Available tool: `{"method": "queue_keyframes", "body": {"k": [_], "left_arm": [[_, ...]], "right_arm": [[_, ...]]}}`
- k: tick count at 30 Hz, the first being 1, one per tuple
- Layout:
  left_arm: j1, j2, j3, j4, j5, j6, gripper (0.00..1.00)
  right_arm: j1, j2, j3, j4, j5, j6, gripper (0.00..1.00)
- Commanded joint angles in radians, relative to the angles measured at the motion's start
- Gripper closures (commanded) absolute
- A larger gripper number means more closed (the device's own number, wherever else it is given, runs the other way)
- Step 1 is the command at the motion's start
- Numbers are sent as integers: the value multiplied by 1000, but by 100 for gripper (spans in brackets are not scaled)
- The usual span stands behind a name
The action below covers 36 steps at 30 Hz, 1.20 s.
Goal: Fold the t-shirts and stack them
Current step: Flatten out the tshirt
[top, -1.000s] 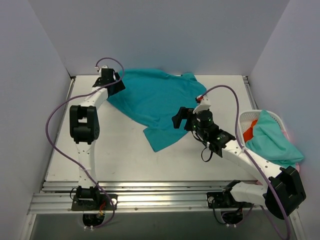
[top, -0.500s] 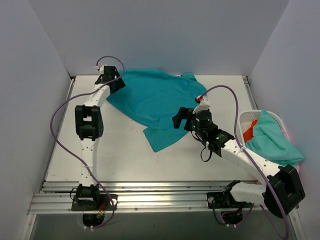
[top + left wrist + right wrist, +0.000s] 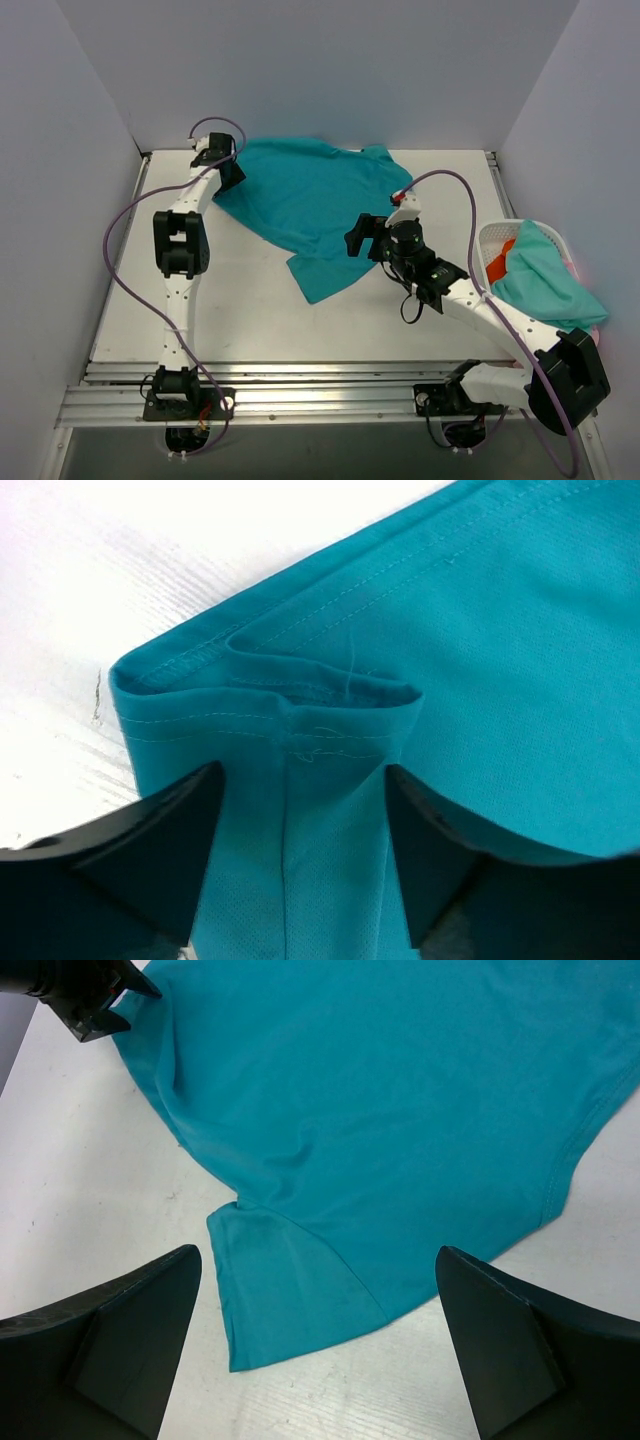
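Note:
The deep teal t-shirt (image 3: 310,205) lies spread and creased across the far middle of the table, with one sleeve (image 3: 290,1290) pointing toward the near side. My left gripper (image 3: 228,165) is at the shirt's far left corner. In the left wrist view the gripper (image 3: 300,780) is closing on a bunched, hemmed fold of the teal cloth (image 3: 480,630). My right gripper (image 3: 358,238) hovers open and empty above the shirt's near right edge. The right wrist view shows the shirt (image 3: 380,1090) below the gripper (image 3: 318,1260) and the left gripper (image 3: 90,995) at the far corner.
A white lattice basket (image 3: 490,240) stands at the right table edge. It holds a paler aqua shirt (image 3: 545,280) draped over it, an orange-red one (image 3: 500,262) and a pink edge (image 3: 578,268). White walls close in the left, back and right sides.
My left gripper has moved down a little to the shirt's far left corner and begun to close around it. The right arm has stayed still.

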Motion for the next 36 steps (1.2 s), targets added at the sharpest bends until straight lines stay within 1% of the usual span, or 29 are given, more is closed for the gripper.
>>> {"method": "queue_keyframes", "body": {"k": [1, 2, 5, 6, 9, 12, 13, 14, 16, 18, 19, 20, 21, 22, 23, 24, 25, 26, 27, 29, 30, 31, 33, 34, 35, 36], "left_arm": [[11, 8, 60, -36, -20, -24, 31], [12, 15, 67, -49, -21, -24, 40], [14, 31, 98, -70, -20, -25, 53], [14, 35, 103, -73, -20, -25, 59], [17, 33, 101, -73, -18, -25, 67], [18, 35, 103, -72, -15, -24, 70], [18, 35, 103, -73, -13, -24, 78], [18, 35, 103, -72, -13, -24, 81], [18, 32, 101, -73, -18, -24, 97], [17, 19, 75, -61, -26, -25, 98], [15, -17, 49, -50, -33, -21, 98], [14, -46, 13, -6, -39, -14, 98], [12, -83, -35, 29, -46, -5, 98], [11, -164, -145, 69, -58, 2, 98], [11, -204, -196, 124, -65, 10, 98], [11, -247, -239, 146, -75, 13, 98], [14, -319, -315, 181, -84, 22, 98], [15, -349, -345, 192, -90, 35, 98], [17, -379, -374, 203, -93, 42, 98], [18, -442, -440, 223, -96, 61, 98], [21, -458, -456, 224, -95, 64, 98], [21, -481, -485, 235, -95, 74, 98], [25, -499, -509, 243, -87, 82, 98], [26, -513, -523, 253, -79, 85, 98], [28, -518, -543, 256, -63, 87, 98], [29, -522, -551, 255, -59, 87, 98]], "right_arm": [[5, -5, 8, 8, 28, 8, 0], [7, -7, 8, 8, 28, 8, 0], [5, -7, 6, 6, 34, 8, 0], [5, -5, 6, 5, 37, 8, 0], [5, 0, 6, 2, 45, 11, 0], [5, 3, 6, -4, 51, 11, 0], [5, 1, 6, -3, 53, 11, 0], [5, 3, 6, -6, 53, 11, 0], [5, 0, 5, -4, 62, 11, 0], [5, 0, 3, -14, 80, 18, 0], [5, -2, 3, -20, 109, 21, 0], [5, -5, 2, -24, 121, 34, 0], [5, -8, 0, -32, 129, 38, 0], [5, -20, -4, -30, 125, 41, 0], [5, -26, -6, -26, 114, 46, 0], [10, -36, -6, -23, 100, 54, 0], [16, -51, -9, -18, 64, 66, 0], [24, -54, -11, -14, 50, 83, 0], [37, -57, -12, -14, 43, 133, 0], [103, -53, -29, -14, 46, 201, 0], [132, -48, -43, 3, 56, 268, 0], [199, -45, -75, 9, 74, 303, 0], [258, -22, -105, 13, 167, 371, 0], [304, -11, -121, 8, 201, 437, 0], [314, 4, -147, -16, 245, 474, 0], [320, 39, -162, -21, 252, 507, 0]]}}
